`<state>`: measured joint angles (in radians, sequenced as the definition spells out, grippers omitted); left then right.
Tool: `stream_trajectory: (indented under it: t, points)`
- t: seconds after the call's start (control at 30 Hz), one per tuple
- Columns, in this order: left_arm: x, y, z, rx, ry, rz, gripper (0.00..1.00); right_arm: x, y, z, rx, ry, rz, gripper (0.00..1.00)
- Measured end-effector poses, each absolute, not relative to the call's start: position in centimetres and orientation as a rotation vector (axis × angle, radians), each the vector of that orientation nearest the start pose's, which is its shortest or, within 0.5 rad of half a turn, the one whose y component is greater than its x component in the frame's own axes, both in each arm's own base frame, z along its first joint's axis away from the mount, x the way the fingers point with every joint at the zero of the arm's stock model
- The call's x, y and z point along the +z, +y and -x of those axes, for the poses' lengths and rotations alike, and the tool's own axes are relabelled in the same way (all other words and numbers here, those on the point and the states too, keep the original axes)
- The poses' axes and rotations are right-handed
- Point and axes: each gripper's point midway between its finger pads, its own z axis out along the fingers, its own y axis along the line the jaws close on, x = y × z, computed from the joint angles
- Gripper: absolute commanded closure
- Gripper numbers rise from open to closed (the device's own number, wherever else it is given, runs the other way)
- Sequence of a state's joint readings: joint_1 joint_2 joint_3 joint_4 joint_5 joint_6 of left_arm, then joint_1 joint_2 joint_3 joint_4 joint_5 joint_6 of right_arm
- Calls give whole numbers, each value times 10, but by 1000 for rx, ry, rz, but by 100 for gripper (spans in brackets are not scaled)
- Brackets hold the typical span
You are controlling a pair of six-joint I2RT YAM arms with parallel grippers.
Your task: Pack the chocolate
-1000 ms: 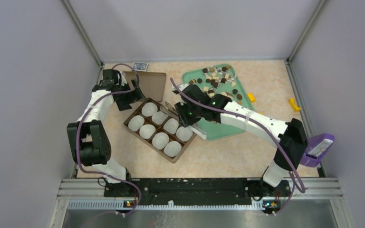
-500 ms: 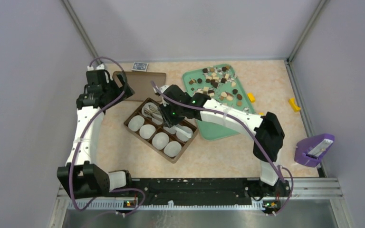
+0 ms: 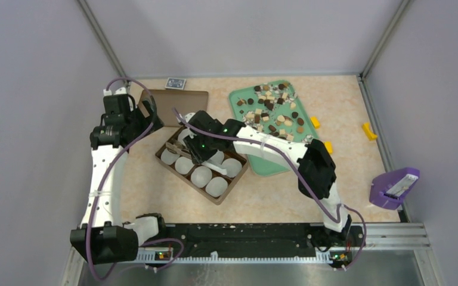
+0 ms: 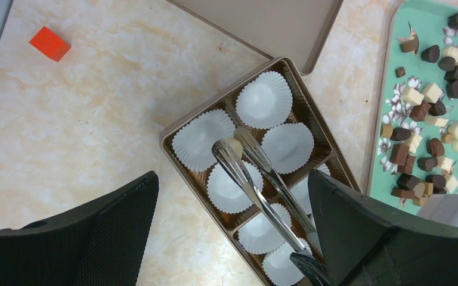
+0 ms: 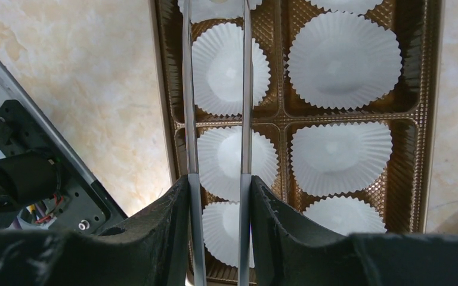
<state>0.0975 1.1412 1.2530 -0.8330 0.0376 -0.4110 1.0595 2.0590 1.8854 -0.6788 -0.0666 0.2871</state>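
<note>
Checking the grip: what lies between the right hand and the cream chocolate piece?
Metal tongs, clamped by the right hand, tips pinching the piece; left wrist view.

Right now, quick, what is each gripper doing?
Left gripper: open, empty.
Right gripper: closed on the tongs, which pinch a cream chocolate.

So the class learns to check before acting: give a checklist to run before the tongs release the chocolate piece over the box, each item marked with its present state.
1. Jaws of the right gripper clamped on the tongs: ok.
2. The chocolate piece held between the tong tips: ok.
3. Piece centred over a paper cup: cannot tell; it looks near the cup's edge.
4. Visible cups empty: ok.
5. The left gripper open, not touching the box: ok.
</note>
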Motion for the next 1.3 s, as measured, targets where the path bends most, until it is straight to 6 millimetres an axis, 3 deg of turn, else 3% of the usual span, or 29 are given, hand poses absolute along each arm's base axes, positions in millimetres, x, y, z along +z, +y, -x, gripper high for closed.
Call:
stream_trajectory:
  t: [0.33,0.67,1.3]
  points:
    - [247,8,-306,-190,2237,548,1,127,484,-243,632,2368,998,67]
    - [247,10,-305,-178,2241,543,1,127,490,-250,618,2356,984,55]
    - [246,18,-299,-116,2245,546,1,130,489,-254,600,2341,978,71]
